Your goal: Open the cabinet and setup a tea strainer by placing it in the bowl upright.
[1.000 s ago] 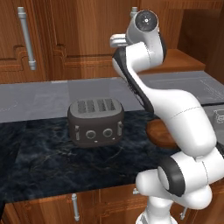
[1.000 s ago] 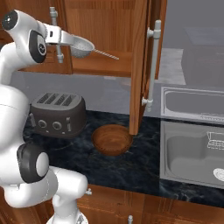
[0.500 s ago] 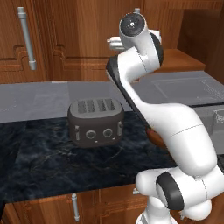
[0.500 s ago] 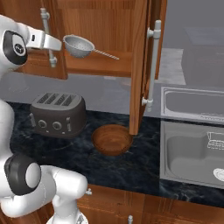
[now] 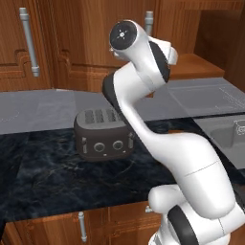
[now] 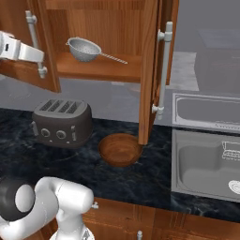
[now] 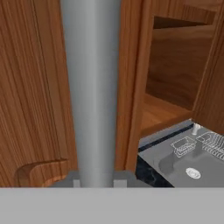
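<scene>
The cabinet (image 6: pixel 101 28) stands with both doors swung out. My gripper (image 6: pixel 39 58) is shut on the long silver bar handle (image 6: pixel 33 35) of its left door (image 6: pixel 21 70). In the hand view that handle (image 7: pixel 89 87) runs up the middle, very close, between my fingertips. The tea strainer (image 6: pixel 84 49) lies on the wooden shelf (image 6: pixel 101 70) inside, cup to the left, thin handle pointing right. Below the shelf, the brown wooden bowl (image 6: pixel 120 149) sits on the dark counter, beside the open right door (image 6: pixel 149 75). In the left base view my arm (image 5: pixel 143 62) hides the hand.
A dark grey toaster (image 6: pixel 62 123) (image 5: pixel 101 134) stands left of the bowl. A steel sink (image 6: pixel 204 164) with a drain rack lies at the right. The right door's handle (image 6: pixel 164 70) juts out over the counter. Low cabinets (image 5: pixel 81 225) run under the counter's front edge.
My hand has swung left with the left door, which now stands wider open. The strainer on the shelf is now uncovered by the arm.
</scene>
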Robot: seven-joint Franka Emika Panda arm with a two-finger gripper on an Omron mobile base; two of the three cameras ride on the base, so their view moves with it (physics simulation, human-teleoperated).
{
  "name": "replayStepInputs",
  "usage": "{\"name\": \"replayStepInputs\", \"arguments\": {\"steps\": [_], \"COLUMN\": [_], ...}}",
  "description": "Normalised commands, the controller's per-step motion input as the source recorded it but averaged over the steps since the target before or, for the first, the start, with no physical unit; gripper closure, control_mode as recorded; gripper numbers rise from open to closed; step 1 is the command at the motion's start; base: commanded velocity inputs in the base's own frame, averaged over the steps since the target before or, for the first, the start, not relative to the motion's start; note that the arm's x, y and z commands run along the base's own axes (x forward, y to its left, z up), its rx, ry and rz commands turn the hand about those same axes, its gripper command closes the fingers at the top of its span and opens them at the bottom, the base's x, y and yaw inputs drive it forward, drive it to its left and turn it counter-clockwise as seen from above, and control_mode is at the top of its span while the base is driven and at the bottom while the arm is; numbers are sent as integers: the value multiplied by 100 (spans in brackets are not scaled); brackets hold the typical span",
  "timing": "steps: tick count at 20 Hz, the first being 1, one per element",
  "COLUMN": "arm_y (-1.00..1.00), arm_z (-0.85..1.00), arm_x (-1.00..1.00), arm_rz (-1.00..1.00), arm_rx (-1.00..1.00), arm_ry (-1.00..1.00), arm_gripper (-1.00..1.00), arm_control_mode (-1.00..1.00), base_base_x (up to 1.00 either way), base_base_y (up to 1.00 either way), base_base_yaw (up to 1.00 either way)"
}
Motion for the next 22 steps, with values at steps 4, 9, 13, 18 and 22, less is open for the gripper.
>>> {"name": "replayStepInputs", "arguments": {"steps": [4,9,13,18,22], "arm_y": [25,45,50,47,48], "arm_z": [0,0,0,0,0], "arm_x": [-87,-80,-78,-60,-48], "arm_rz": [-6,0,0,0,0], "arm_rx": [0,0,0,0,-1], "arm_ry": [-7,-7,-5,-2,0], "arm_gripper": [100,100,100,100,100], "arm_control_mode": [-100,-100,-100,-100,-100], "base_base_x": [0,0,0,0,0], "base_base_y": [0,0,0,0,0], "base_base_yaw": [0,0,0,0,0]}}
